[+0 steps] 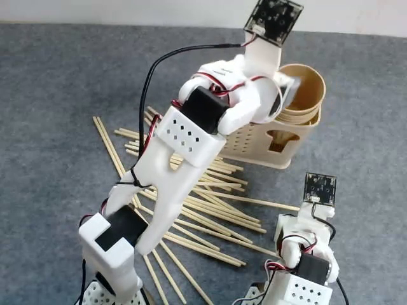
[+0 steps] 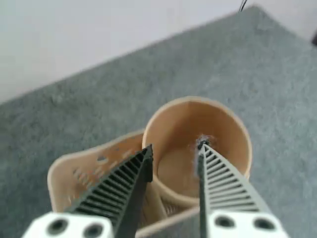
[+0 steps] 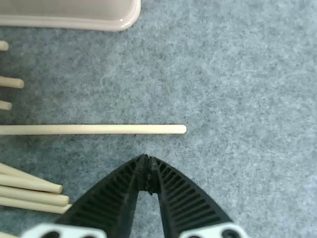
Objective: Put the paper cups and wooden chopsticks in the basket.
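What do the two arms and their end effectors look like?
The left arm and right arm are white plastic with black motor blocks, red and black wires and perforated shells. The left end effector and right end effector have black, ribbed, tapering fingers.

Grey felt-like table cover [image 1: 51, 95] — pale wall [image 1: 127, 9] along the far edge

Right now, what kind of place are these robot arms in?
Probably a robot practice table: a grey felt-like table cover, a plain white wall behind, and thin wooden chopsticks scattered beside a beige plastic basket.
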Motion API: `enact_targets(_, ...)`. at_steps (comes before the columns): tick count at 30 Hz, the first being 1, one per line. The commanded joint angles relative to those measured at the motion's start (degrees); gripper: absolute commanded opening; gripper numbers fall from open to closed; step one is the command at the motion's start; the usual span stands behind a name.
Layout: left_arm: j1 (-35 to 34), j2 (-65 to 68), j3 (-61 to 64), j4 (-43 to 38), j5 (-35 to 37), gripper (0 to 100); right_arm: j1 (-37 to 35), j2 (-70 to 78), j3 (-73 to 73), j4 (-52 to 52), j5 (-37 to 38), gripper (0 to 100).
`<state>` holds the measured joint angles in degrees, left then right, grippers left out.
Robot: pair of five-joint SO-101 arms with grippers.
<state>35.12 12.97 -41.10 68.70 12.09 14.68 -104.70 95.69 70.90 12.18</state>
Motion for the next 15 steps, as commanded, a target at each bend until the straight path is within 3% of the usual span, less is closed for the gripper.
enact_targets(1, 0.66, -0.13, -2.42, 6.77, 0.88, 16, 0.75, -0.66, 6.81, -0.57, 0.00, 0.5)
enact_targets(8, 0.48, 3.65, 5.67, 1.93, 0.79, 16, 0.75, -0.66, 6.81, -0.57, 0.00, 0.5)
enact_targets(15, 1.01, -0.04, 2.42, 1.23, 0.88, 16, 0.75, -0.66, 6.81, -0.57, 0.00, 0.5)
